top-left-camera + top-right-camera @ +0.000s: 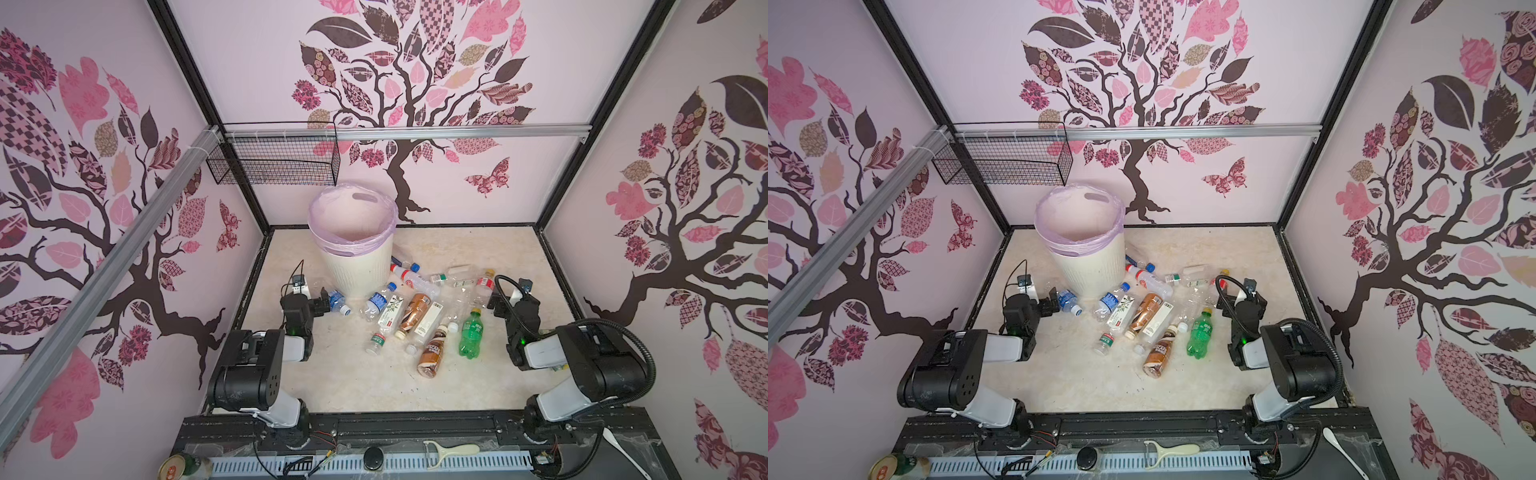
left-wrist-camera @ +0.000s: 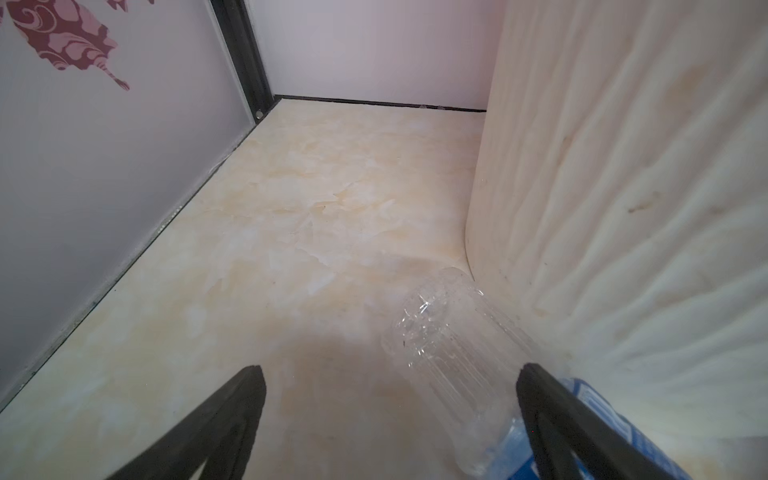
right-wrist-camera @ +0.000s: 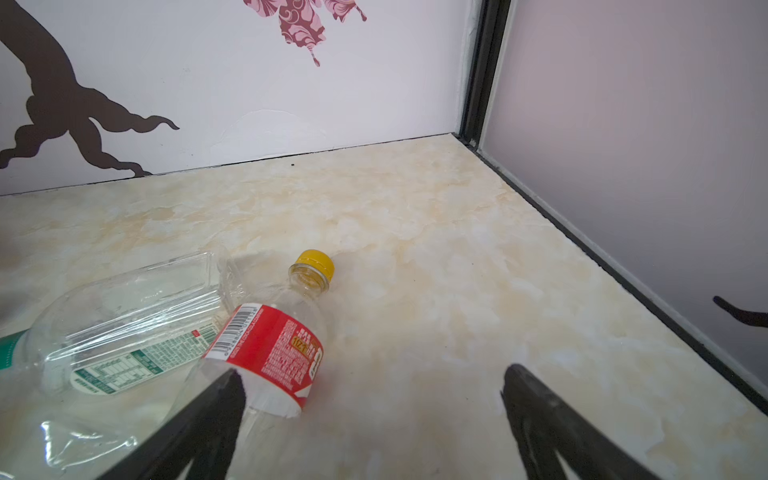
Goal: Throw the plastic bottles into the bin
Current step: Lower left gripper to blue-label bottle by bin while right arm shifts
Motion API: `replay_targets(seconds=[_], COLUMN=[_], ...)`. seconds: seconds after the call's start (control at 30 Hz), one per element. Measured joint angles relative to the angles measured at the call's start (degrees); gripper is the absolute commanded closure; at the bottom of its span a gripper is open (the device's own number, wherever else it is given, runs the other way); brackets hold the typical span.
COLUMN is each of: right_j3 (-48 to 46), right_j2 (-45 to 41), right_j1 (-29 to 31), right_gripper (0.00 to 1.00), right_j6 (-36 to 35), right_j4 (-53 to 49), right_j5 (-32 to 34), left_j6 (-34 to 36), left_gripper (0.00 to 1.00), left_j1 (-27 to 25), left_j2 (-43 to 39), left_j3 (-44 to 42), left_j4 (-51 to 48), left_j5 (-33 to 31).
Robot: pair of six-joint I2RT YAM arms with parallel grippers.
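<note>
The cream ribbed bin (image 1: 360, 272) with a pale pink liner stands at the back left of the floor in both top views, its wall (image 2: 623, 208) close to my left wrist. Several plastic bottles lie scattered in front of it and to its right, among them a green one (image 1: 471, 332) and two brown-labelled ones (image 1: 434, 351). My left gripper (image 2: 390, 370) is open low over the floor. A clear blue-labelled bottle (image 2: 449, 345) lies just inside one of its fingers, against the bin. My right gripper (image 3: 373, 372) is open too. A red-labelled, yellow-capped bottle (image 3: 274, 345) lies beside one finger.
A black wire mesh basket (image 1: 274, 160) hangs on the back rail above the bin. Patterned walls close in three sides. On the front ledge lie a peeler (image 1: 451, 451), a can (image 1: 174, 467) and a white spoon (image 1: 623, 449). Bare floor shows near the front (image 1: 374, 386).
</note>
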Motion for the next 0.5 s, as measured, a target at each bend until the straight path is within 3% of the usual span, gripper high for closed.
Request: replay_targets(seconds=[0.5], right_j3=[0.02], right_j2=[0.0], right_j1=[0.0], right_gripper=[0.01], right_j6=[0.0], right_j4=[0.0], right_j5=[0.02], left_j6=[-0.28], left_gripper=[0.02], left_j1=[4.52], left_j2=[0.11], left_j3=[0.0], left_j4=[1.86], left_j5=[7.78])
